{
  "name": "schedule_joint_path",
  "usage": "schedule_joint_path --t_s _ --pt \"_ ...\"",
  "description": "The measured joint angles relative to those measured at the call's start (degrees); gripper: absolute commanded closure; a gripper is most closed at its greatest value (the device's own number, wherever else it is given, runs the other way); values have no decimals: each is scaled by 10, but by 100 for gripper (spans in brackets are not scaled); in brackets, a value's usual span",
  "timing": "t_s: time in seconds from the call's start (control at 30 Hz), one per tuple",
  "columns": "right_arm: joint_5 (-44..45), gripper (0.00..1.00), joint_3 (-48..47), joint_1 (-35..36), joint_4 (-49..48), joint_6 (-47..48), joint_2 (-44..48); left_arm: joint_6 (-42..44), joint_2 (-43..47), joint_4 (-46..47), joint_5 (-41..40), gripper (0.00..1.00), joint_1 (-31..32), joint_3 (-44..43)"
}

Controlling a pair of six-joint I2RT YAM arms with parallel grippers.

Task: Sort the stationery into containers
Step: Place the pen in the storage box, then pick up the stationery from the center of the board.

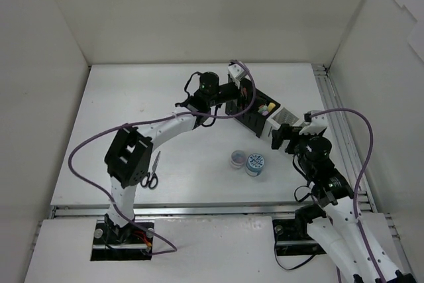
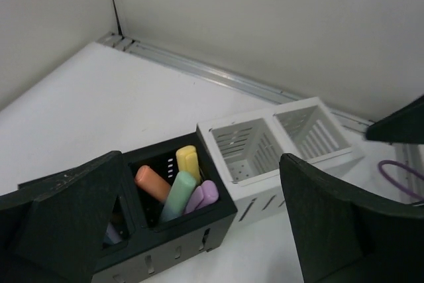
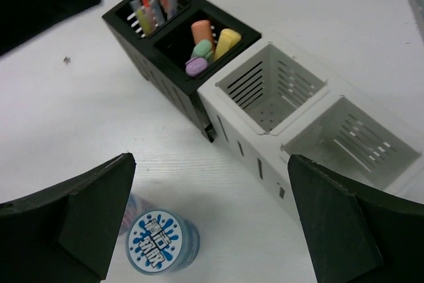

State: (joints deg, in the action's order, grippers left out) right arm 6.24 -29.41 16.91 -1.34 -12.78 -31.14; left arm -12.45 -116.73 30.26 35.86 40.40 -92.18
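White walls (image 1: 199, 11) stand round a white table (image 1: 132, 97). Highlighters (image 3: 209, 44) sit in the black organizer (image 3: 165, 77), touching the white organizer (image 3: 265, 84). Only the top view shows the scissors (image 1: 153, 171). The left gripper (image 2: 202, 183) and right gripper (image 3: 211, 160) are both wide open and hold nothing.

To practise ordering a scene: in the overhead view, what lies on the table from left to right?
Scissors → clear jar → blue jar → white organizer. The black organizer overlaps the jars, so it is left out.
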Motion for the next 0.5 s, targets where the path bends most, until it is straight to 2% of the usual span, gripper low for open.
schedule_joint_path --t_s 0.1,0.3,0.5 --pt "-43 2 -22 1 8 11 -47 7 84 -22 -9 1 0 41" --pt "-99 2 -94 49 72 40 -174 25 265 -158 -71 1 -4 110" --pt "-116 2 -150 119 171 38 -300 17 469 -222 -179 1 -28 348"
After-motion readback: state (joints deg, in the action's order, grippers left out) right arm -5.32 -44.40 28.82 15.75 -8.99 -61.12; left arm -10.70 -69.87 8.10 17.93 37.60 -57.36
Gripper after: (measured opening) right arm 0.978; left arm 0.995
